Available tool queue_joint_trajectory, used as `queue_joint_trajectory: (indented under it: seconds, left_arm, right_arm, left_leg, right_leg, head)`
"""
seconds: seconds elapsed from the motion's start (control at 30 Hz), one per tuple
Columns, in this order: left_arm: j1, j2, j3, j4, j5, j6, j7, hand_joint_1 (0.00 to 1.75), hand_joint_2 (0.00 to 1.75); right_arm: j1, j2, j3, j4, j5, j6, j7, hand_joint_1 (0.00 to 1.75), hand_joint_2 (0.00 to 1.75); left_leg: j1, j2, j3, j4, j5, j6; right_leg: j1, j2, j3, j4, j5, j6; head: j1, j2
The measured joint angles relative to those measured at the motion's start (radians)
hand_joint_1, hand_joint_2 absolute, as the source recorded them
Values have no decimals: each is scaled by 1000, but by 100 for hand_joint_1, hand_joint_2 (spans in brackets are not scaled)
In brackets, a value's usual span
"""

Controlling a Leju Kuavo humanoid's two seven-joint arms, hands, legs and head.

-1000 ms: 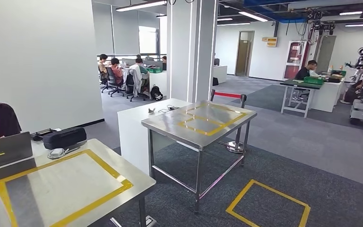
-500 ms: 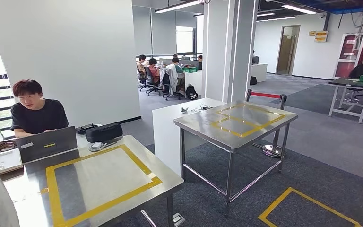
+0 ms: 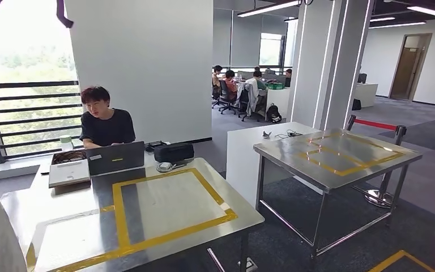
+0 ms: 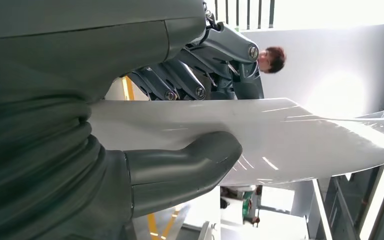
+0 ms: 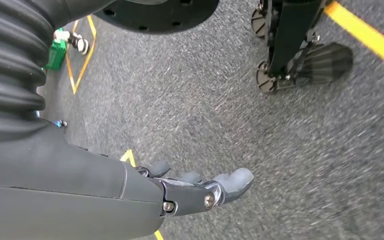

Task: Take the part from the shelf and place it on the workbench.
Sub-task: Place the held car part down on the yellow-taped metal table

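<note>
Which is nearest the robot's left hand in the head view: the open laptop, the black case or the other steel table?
The left hand grips the white part, low on the left.
1. Open laptop, at the near table's far side.
2. Black case, right of the laptop.
3. Other steel table, far right.

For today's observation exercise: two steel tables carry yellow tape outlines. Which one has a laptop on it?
The nearer steel table, beside the seated person, bears the laptop. The farther table near the white pillar carries only tape.
</note>
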Motion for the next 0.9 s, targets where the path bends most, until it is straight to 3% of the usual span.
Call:
queue_joint_trajectory:
  seconds: [0.03, 0.1, 0.13, 0.17, 0.23, 0.3, 0.37, 0.43, 0.5, 0.57, 0.63, 0.67, 0.7, 0.77, 0.83, 0.9]
  left_arm:
    - [-1, 1, 0, 2, 3, 1, 1, 175, 175]
    - [-2, 3, -1, 6, 8, 1, 2, 175, 175]
    - [-2, 3, -1, 9, 10, 1, 2, 175, 175]
    - [-2, 3, -1, 11, 11, 1, 2, 175, 175]
    - [-5, 5, -2, 15, 12, 1, 3, 175, 175]
    - [-8, 7, -2, 19, 13, 2, 3, 175, 175]
    - [-13, 9, -3, 21, 14, 2, 3, 175, 175]
    - [-17, 12, -5, 24, 14, 3, 3, 175, 175]
    - [-21, 16, -7, 28, 14, 5, 4, 175, 175]
    - [-32, 19, -11, 32, 14, 7, 4, 175, 175]
    - [-39, 19, -17, 38, 15, 10, 6, 175, 175]
    - [-40, 20, -19, 42, 15, 11, 7, 175, 175]
    - [-41, 20, -22, 46, 15, 14, 8, 175, 175]
    - [-47, 24, -26, 53, 16, 18, 9, 175, 175]
    - [-54, 27, -31, 58, 16, 20, 9, 175, 175]
    - [-58, 30, -35, 62, 17, 21, 9, 175, 175]
  right_arm:
    - [1, -1, 0, 0, 0, 1, 0, 0, 175]
    - [5, -1, -1, 0, 0, 2, 0, 0, 175]
    - [7, -2, -1, 0, 0, 2, 1, 0, 175]
    - [8, -2, -2, 0, 0, 2, 2, 0, 175]
    - [7, -2, -2, 0, -3, 0, 4, 0, 175]
    - [5, -3, -3, 0, -8, -2, 8, 0, 175]
    - [4, -3, -4, 0, -11, -3, 11, 0, 175]
    - [2, -3, -8, 0, -14, -4, 16, 0, 175]
    - [-1, -3, -15, 0, -19, -4, 19, 0, 175]
    - [1, -4, -21, 0, -23, -3, 20, 0, 175]
    - [4, -4, -25, 0, -24, -1, 20, 0, 175]
    - [6, -4, -26, 0, -24, 1, 20, 0, 175]
    - [7, -4, -26, 0, -24, 2, 20, 0, 175]
    - [8, -4, -27, 0, -25, 4, 19, 0, 175]
    - [6, -4, -27, 0, -25, 4, 18, 0, 175]
    - [5, -5, -28, 0, -26, 4, 18, 0, 175]
  left_leg:
    - [0, -10, -3, 0, 2, 3]
    - [1, -34, -10, 1, 6, 6]
    - [0, -47, -13, 3, 8, 6]
    - [1, -60, -15, 4, 9, 5]
    - [2, -88, -16, 6, 11, 0]
    - [3, -111, -20, 8, 14, -9]
    - [3, -129, -26, 6, 20, -24]
    - [5, -142, -31, 1, 27, -39]
    - [3, -103, -47, 26, 9, -47]
    - [-1, -41, -91, 124, -50, -48]
    - [-1, -20, -140, 244, -106, -50]
    - [-1, -18, -146, 271, -111, -49]
    - [-1, -16, -133, 259, -98, -48]
    - [-3, -11, -58, 139, -47, -41]
    - [-8, -4, 6, 29, -21, -30]
    - [-11, -3, 18, 4, -20, -26]
  right_leg:
    - [-3, 34, -26, 59, -35, 4]
    - [-4, 63, -86, 186, -95, 6]
    - [-5, 66, -105, 222, -103, 6]
    - [-5, 68, -104, 218, -90, 4]
    - [-7, 83, -50, 101, -16, -1]
    - [-9, 126, 12, -30, 36, -6]
    - [-8, 145, 24, -67, 41, -11]
    - [-7, 127, 22, -71, 48, -23]
    - [-8, 109, 22, -77, 57, -39]
    - [-5, 92, 18, -81, 62, -49]
    - [-1, 77, 13, -80, 64, -52]
    - [1, 71, 11, -79, 65, -53]
    - [2, 65, 10, -78, 65, -53]
    - [4, 56, 10, -75, 65, -52]
    - [8, 50, 7, -69, 63, -45]
    - [13, 49, 2, -65, 62, -48]
  head:
    - [1, 0]
    - [3, 0]
    - [3, 0]
    - [4, 0]
    - [4, 0]
    - [4, 0]
    - [3, 0]
    - [3, 0]
    - [1, 0]
    - [-1, 0]
    - [-2, 0]
    - [-2, 0]
    - [-2, 0]
    - [-2, 0]
    - [-2, 0]
    - [0, 0]
